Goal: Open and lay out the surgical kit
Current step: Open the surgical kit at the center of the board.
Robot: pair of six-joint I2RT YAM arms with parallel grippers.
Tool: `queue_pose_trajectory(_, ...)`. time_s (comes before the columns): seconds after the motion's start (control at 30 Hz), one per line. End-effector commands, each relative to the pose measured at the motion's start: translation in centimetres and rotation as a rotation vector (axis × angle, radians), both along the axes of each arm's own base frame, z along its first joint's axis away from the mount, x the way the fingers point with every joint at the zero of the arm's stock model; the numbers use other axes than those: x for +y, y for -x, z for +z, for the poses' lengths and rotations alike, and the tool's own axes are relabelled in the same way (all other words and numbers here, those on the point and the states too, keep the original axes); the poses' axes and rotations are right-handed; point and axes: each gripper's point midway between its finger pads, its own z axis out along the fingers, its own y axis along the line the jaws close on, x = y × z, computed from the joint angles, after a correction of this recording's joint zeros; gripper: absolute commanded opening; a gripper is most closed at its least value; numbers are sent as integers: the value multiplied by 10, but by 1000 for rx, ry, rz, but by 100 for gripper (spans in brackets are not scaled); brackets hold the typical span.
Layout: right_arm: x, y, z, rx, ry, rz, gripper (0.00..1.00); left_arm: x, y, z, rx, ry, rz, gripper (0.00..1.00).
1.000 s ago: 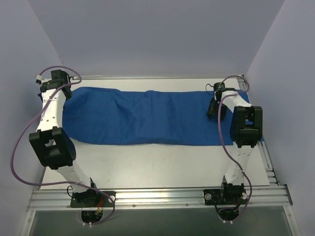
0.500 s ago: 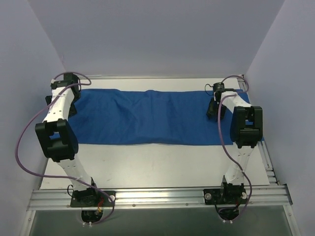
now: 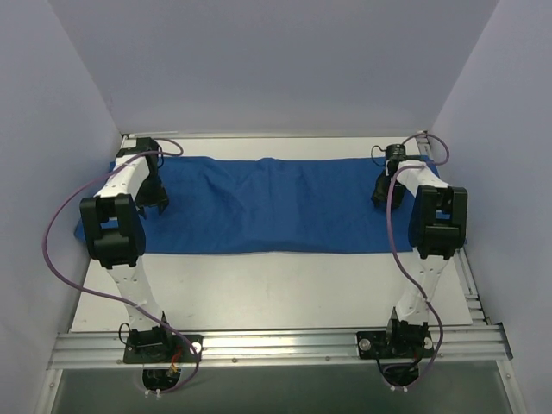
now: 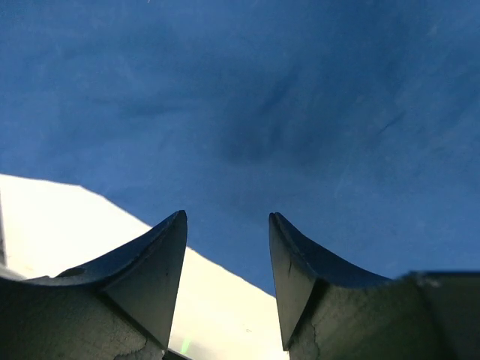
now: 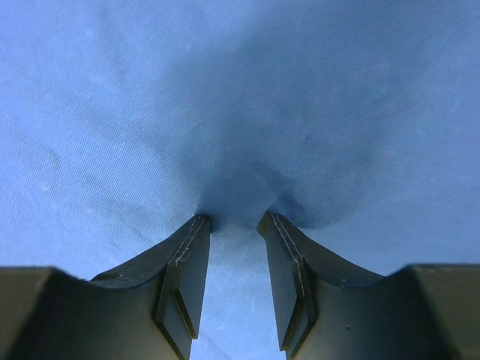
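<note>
The surgical kit shows as a large blue cloth wrap (image 3: 267, 203) lying flat across the back half of the table, with a low bulge near its middle. My left gripper (image 3: 158, 197) hovers over the cloth's left end. In the left wrist view the left gripper (image 4: 227, 217) is open and empty, above the edge where the cloth (image 4: 262, 97) meets the table. My right gripper (image 3: 382, 194) is on the cloth's right end. Seen from the right wrist, the right gripper (image 5: 234, 217) has its jaws apart, tips pressed into the cloth (image 5: 150, 97), which dimples around them.
The white table (image 3: 276, 293) shows bare in front of the cloth. A metal rail (image 3: 276, 347) carrying both arm bases runs along the near edge. Pale walls close in on the left, back and right. The left arm's purple cable (image 3: 53, 250) loops out toward the left wall.
The left gripper was shut at the far left corner; it has opened, let the cloth go and swung right over it. The cloth's left end now lies further left. The right gripper shifted slightly right.
</note>
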Motion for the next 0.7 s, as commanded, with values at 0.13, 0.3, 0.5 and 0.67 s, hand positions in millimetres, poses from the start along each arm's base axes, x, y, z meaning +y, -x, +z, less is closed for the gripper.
queue_pose_trajectory(0.13, -58, 34, -56, 293, 187, -56, 38, -28, -24, 7, -132, 189, -11, 57)
queue_pose_trajectory(0.3, -27, 6, -17, 174, 164, 37, 42, -27, -34, 6, -158, 207, -2, 59)
queue_pose_trajectory(0.5, -11, -19, 40, -4, 78, 27, 64, -18, -50, -12, -121, 215, 13, 59)
queue_pose_trajectory(0.67, -15, -57, 59, -101, 64, -15, 69, -11, -63, -34, -85, 211, 20, 60)
